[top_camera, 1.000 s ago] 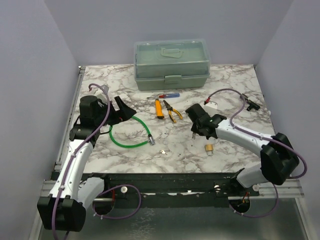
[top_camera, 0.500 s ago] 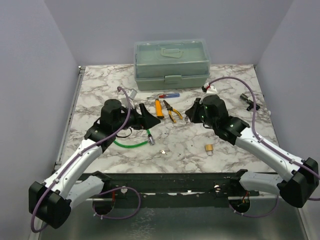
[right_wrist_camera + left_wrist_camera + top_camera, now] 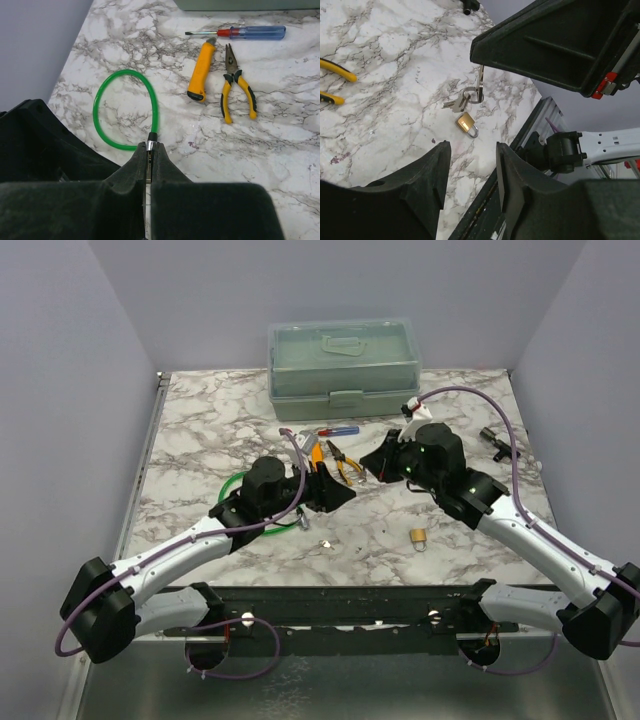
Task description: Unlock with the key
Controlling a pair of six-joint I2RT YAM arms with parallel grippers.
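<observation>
Above veined marble (image 3: 200, 430), the right tool (image 3: 149, 147) pinches a slim metal key (image 3: 480, 80); left tool (image 3: 472, 147) gapes

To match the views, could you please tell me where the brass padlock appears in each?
Top external: brass padlock right of centre, toward the near edge.
Left wrist: brass padlock at centre, just below the dangling keys.
Right wrist: not in view.
Shared landmark: yellow-handled pliers.
</observation>
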